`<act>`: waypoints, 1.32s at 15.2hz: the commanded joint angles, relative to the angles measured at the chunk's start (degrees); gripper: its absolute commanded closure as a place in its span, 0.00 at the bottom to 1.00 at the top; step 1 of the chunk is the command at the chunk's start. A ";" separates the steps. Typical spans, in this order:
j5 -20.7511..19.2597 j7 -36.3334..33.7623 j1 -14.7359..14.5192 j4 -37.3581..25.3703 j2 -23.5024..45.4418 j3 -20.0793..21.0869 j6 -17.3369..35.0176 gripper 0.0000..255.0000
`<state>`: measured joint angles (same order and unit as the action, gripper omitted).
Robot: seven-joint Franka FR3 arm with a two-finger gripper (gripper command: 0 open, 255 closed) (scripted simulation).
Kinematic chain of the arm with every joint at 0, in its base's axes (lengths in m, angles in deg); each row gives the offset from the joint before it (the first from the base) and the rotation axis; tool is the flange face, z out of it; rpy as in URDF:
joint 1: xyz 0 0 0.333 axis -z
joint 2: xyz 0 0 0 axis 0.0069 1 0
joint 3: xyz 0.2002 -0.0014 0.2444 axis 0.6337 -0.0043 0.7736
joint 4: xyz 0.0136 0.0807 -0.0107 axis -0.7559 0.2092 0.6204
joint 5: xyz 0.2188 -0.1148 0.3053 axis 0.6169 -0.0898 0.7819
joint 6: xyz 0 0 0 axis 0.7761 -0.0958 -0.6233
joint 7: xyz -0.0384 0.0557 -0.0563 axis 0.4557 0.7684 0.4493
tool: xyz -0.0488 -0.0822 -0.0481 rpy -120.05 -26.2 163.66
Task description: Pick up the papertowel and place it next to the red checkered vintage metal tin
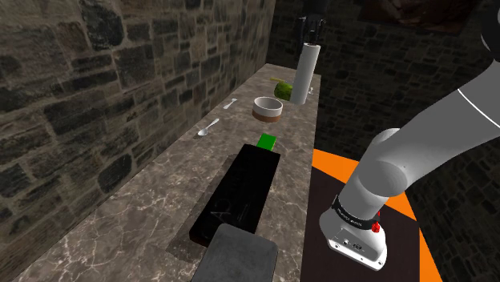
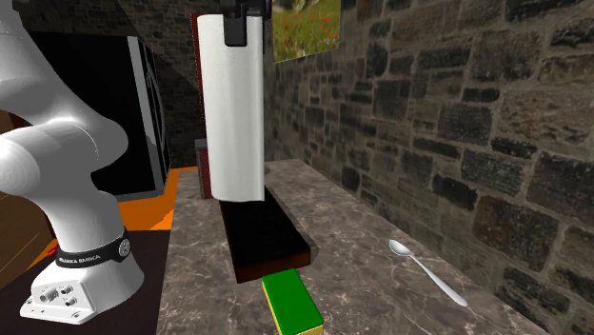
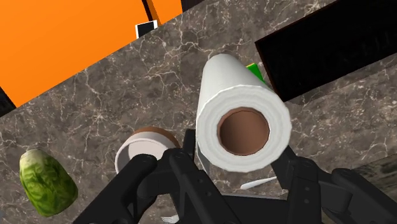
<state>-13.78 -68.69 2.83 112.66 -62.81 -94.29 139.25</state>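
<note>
The long marbled desk (image 1: pixel 160 192) runs beside a stone wall. A flat black tray (image 1: pixel 240 192) lies lengthways on its near half. Past the tray sit a white-and-brown bowl (image 1: pixel 268 106), a small green block (image 1: pixel 266 143) and, nearer the wall, a spoon (image 1: pixel 208 127). The paper towel roll (image 1: pixel 305 72) is held upright above the desk, just beyond the bowl in the shoulder view. In the second exterior view its lower end looks to hang clear above the surface rather than rest on it. It is white paper wound on a brown cardboard core, so I judge it light, bulky and soft. The outer sheets give under pressure and can slip or unwind, and the hollow core would crush if squeezed hard. The best hold is across the body near the top end, firm enough to bite into the paper, with the roll kept vertical so it does not swing. The gripper (image 3: pixel 238 156) has it that way: the jaws are spread nearly to the roll's full width and pinch it from opposite sides just below its top rim. One of the fingers (image 3: pixel 189 147) presses each flank, and they touch nothing else. With so little spare opening, a sideways knock on the way to the red checkered tin could work it loose.
</note>
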 commanded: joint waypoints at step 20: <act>6.61 -20.19 -5.44 -0.93 -4.41 15.43 -6.40 1.00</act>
<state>-7.66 -87.49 -2.28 111.13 -66.78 -79.84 132.73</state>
